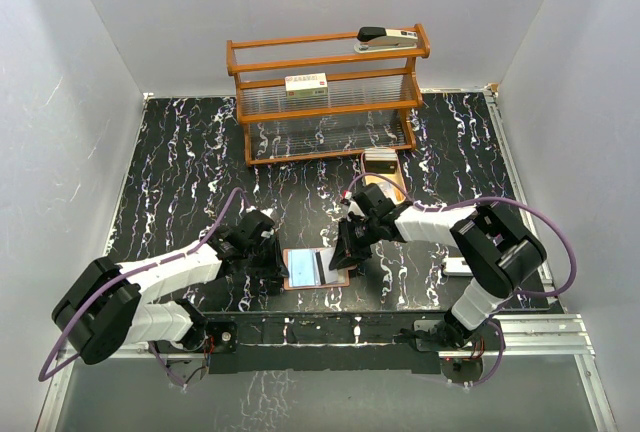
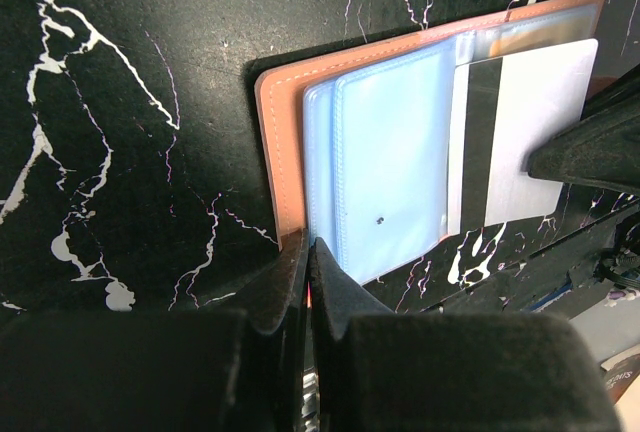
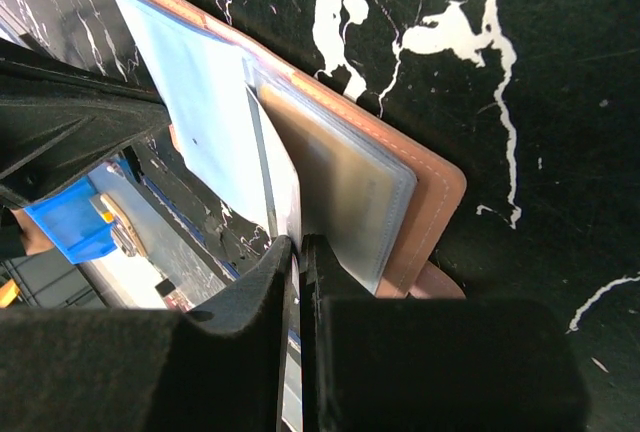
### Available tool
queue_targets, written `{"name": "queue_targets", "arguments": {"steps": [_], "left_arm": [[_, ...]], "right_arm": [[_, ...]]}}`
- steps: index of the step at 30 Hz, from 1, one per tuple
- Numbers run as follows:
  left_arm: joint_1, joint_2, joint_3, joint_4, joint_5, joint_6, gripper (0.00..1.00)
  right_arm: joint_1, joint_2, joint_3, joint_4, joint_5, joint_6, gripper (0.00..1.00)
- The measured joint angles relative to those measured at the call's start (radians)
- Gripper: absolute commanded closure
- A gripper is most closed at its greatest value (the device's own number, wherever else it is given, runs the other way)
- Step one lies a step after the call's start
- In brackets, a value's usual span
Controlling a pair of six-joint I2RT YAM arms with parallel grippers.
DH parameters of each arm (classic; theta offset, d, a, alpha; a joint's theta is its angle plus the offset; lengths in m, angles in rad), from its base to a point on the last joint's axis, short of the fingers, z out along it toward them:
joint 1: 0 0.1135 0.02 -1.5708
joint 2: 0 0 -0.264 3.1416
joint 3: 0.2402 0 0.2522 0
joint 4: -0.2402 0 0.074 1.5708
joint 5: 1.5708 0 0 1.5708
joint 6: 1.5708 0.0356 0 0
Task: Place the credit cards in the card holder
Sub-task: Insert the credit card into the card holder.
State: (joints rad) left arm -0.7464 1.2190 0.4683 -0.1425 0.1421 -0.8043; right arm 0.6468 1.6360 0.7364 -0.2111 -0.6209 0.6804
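The reddish-brown card holder (image 1: pixel 298 270) lies open on the black marbled table, its light blue inner pockets (image 2: pixel 385 162) facing up. My left gripper (image 1: pixel 278 264) is shut on the holder's left cover edge (image 2: pixel 280 152); its fingertips meet at the near rim (image 2: pixel 308 244). My right gripper (image 1: pixel 345 252) is shut on a pale credit card (image 2: pixel 535 127) with a black stripe. The card lies over the holder's right half, partly slid among the pockets. In the right wrist view the card (image 3: pixel 282 177) stands edge-on between my closed gripper (image 3: pixel 300 244), beside the holder's brown cover (image 3: pixel 440 187).
A wooden rack (image 1: pixel 330 102) stands at the back with a stapler (image 1: pixel 385 39) on top and a cream-and-yellow box (image 1: pixel 307 83) on its shelf. A rectangular orange-brown object (image 1: pixel 385 174) lies behind my right arm. A pale card-like thing (image 1: pixel 458 266) lies by the right arm.
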Motion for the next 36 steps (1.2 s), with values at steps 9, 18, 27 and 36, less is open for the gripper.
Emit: {"name": "queue_targets", "arguments": {"steps": [9, 18, 27, 36], "left_arm": [[0.000, 0.000, -0.002, 0.005, 0.001, 0.000, 1.00], [0.005, 0.005, -0.002, 0.008, 0.011, 0.000, 1.00], [0.005, 0.004, -0.002, 0.008, 0.013, 0.000, 1.00], [0.005, -0.001, -0.009, 0.016, 0.016, -0.010, 1.00]], "right_arm": [[-0.002, 0.020, 0.000, 0.022, -0.024, 0.001, 0.98], [-0.002, 0.031, 0.000, 0.065, -0.044, 0.020, 1.00], [-0.002, 0.031, -0.013, 0.110, -0.033, 0.051, 1.00], [0.004, 0.031, -0.048, 0.189, -0.032, 0.106, 0.97]]}}
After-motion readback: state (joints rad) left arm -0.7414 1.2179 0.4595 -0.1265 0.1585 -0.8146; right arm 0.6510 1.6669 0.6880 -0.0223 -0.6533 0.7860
